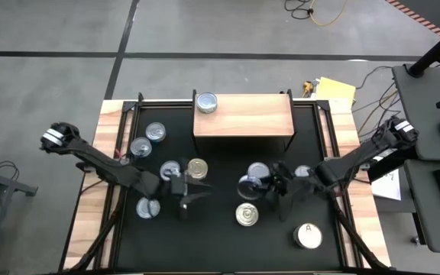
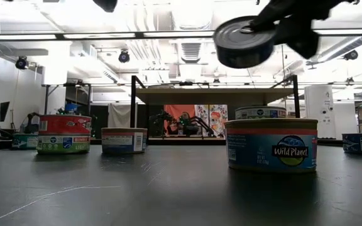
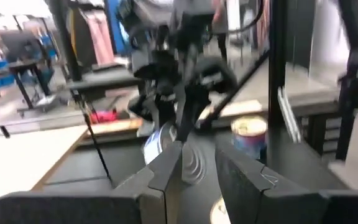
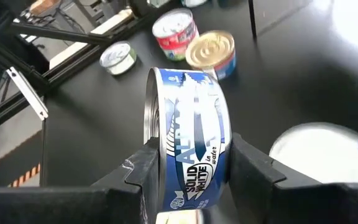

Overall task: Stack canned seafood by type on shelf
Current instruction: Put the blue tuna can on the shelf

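The wooden shelf (image 1: 243, 114) stands at the table's far middle, with one silver-topped can (image 1: 206, 101) standing on its left end. My right gripper (image 1: 260, 188) is over the table's middle, shut on a blue-labelled can (image 4: 191, 130), which is raised high above the tabletop (image 2: 244, 43). My left gripper (image 1: 197, 192) hovers left of centre among loose cans. It is open, and the narrow gap between its fingers (image 3: 197, 177) holds nothing. It points level toward the right arm. My right gripper pinches the blue-labelled can between its two fingers, one on the lid (image 4: 149, 146) and one on the opposite flat end (image 4: 230, 149). The fingers slant down from the table's right. The can is lifted clear and tipped on edge, its label toward the wrist camera.
Loose cans stand on the black tabletop: silver-topped ones at the left (image 1: 156, 132) (image 1: 140, 147) (image 1: 148, 207), gold-topped ones (image 1: 197, 168) (image 1: 247, 215), a white-topped "A" can (image 1: 308, 235), and others near the right arm (image 1: 302, 173). The shelf's dark legs stand behind them.
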Tool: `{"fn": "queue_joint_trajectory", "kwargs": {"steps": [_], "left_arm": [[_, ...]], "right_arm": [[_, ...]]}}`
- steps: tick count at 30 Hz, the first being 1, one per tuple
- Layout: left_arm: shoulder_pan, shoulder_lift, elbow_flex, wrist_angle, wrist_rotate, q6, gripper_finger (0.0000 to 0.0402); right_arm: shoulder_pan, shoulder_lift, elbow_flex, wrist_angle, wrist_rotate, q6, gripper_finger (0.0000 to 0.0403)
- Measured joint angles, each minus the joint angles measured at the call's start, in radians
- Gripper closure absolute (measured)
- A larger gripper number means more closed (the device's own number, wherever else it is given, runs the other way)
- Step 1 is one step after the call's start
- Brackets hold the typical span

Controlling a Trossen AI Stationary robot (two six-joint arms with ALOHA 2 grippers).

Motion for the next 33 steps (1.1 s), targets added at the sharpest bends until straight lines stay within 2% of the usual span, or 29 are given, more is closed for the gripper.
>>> {"fn": "queue_joint_trajectory", "kwargs": {"steps": [6, 11, 19, 27, 33], "left_arm": [[0.038, -0.016, -0.113, 0.176, 0.001, -0.044, 0.0309], [0.049, 0.038, -0.122, 0.199, 0.005, -0.123, 0.0277], [0.055, 0.217, -0.045, 0.25, 0.012, -0.21, 0.0187], [0.059, 0.333, 0.038, 0.267, 0.035, -0.202, 0.0108], [0.064, 0.373, 0.073, 0.272, 0.061, -0.209, 0.0091]], "right_arm": [[-0.147, 0.006, -0.003, 0.071, -0.173, -0.145, 0.0265], [-0.156, 0.046, -0.023, 0.247, -0.244, -0.291, 0.0265], [-0.11, 0.126, -0.057, 0.511, -0.253, -0.457, 0.0265], [-0.095, 0.139, -0.056, 0.525, -0.252, -0.515, 0.0265], [-0.095, 0.134, -0.055, 0.543, -0.26, -0.588, 0.0265]]}}
